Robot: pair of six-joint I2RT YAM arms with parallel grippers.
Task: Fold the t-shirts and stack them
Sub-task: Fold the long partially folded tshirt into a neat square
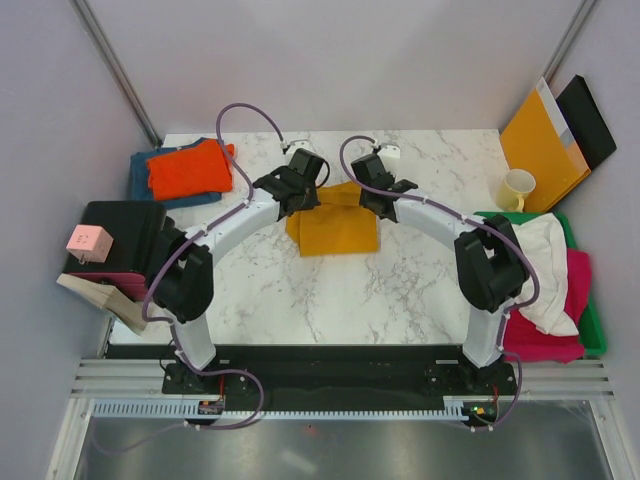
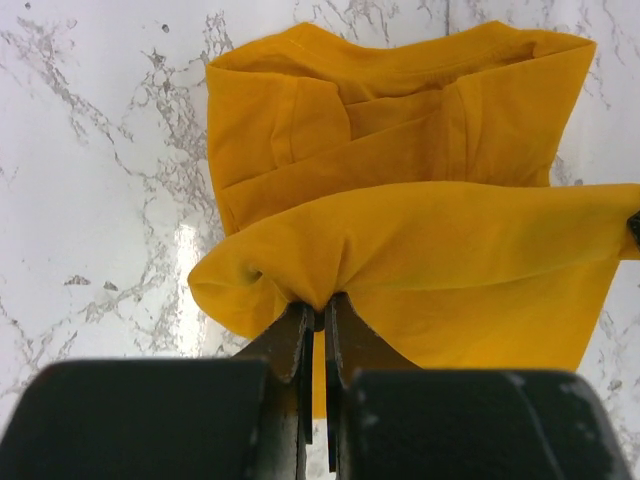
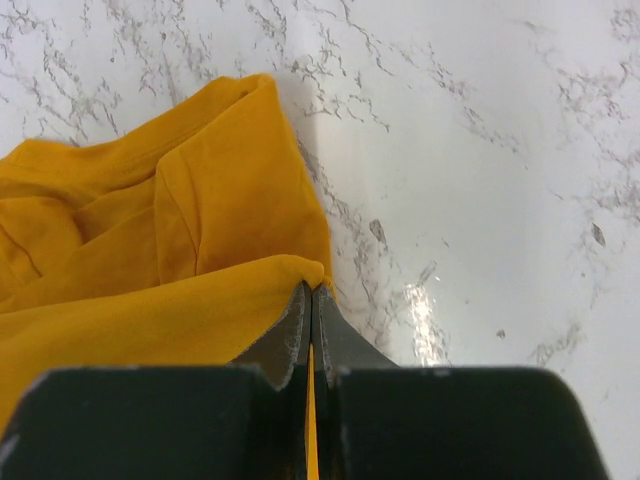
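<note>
Two shirts lie stacked far left, orange shirt [image 1: 188, 168] on teal shirt [image 1: 140, 170]; left tool [image 2: 320, 306] and right tool [image 3: 310, 293] each pinch the half-folded mustard shirt [image 1: 335, 235] mid-bench [image 1: 420, 290]; white shirt [image 1: 545, 268] and magenta shirt [image 1: 550, 338] wait, right.

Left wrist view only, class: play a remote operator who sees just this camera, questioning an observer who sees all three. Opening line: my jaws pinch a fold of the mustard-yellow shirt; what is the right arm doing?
Observer: The right jaws are shut on the mustard-yellow shirt too, pinching a corner.
Operator: Is anything stacked yet?
Observer: An orange shirt lies folded on a teal-blue shirt at the far left corner of the table.
Operator: What is left to fold?
Observer: A white shirt and a magenta shirt lie heaped on a green tray at the right side.
</note>
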